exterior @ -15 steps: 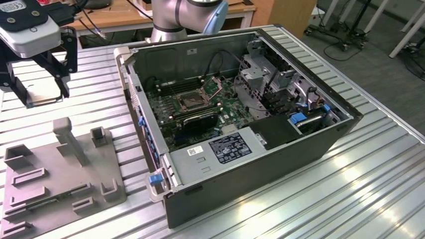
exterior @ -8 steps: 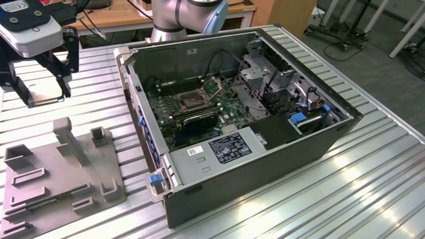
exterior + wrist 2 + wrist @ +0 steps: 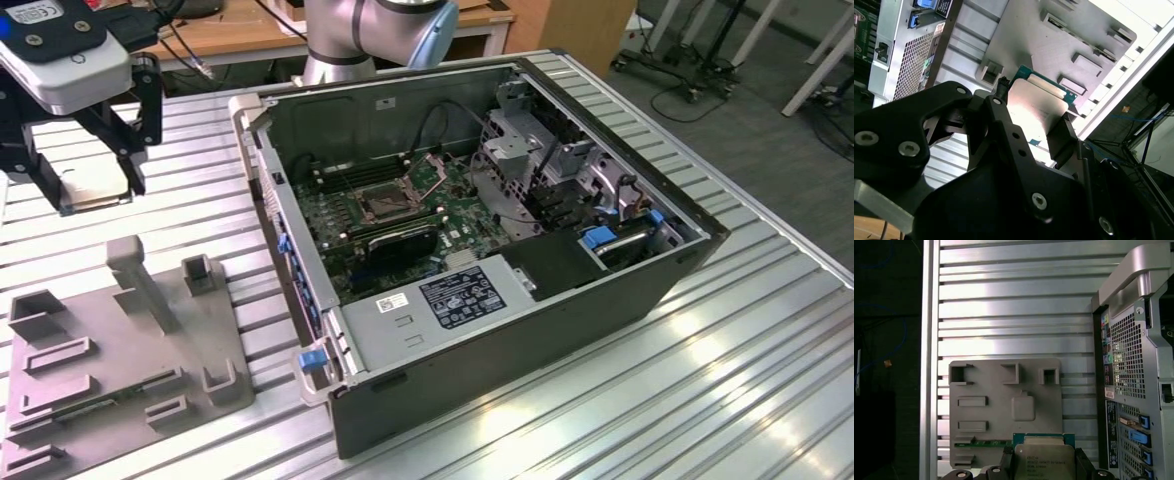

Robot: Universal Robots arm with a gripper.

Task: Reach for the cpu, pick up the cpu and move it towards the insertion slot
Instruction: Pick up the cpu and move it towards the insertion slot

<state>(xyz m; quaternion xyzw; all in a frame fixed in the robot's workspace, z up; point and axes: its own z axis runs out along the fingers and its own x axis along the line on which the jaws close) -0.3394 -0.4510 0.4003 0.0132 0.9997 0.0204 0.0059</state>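
Nearest in the exterior view, on its left, a grey tray (image 3: 127, 350) lies flat on the ribbed metal bench (image 3: 694, 380). The tray has small box-shaped dips and a few little posts. Beside it, on the exterior view's right, stands a big open case (image 3: 534, 330) with a green board (image 3: 467, 215) inside.

A bit farther back than the tray, at the exterior view's left, the black fingers (image 3: 135, 150) hang over the bench. They are clamped on the cpu (image 3: 96, 192), one finger on each side. The cpu is up in the air, just past the far end of the tray.

In the first wrist view the cpu (image 3: 1044, 462) lies flat, level with the bench. Its shiny metal top faces up at the camera, and its green edge points at the tray (image 3: 1004, 390). It is almost square, so no side looks like the long one. In the second wrist view the fingers (image 3: 1064, 137) press on two opposite edges of the cpu (image 3: 1036, 107).

Farther off, inside the case, the slot (image 3: 387, 200) sits on the green board. It has a silver frame and a dark middle, and it faces up. It is well apart from the cpu, toward the exterior view's right.

Farthest back, the grey arm (image 3: 340, 40) rises behind the case.
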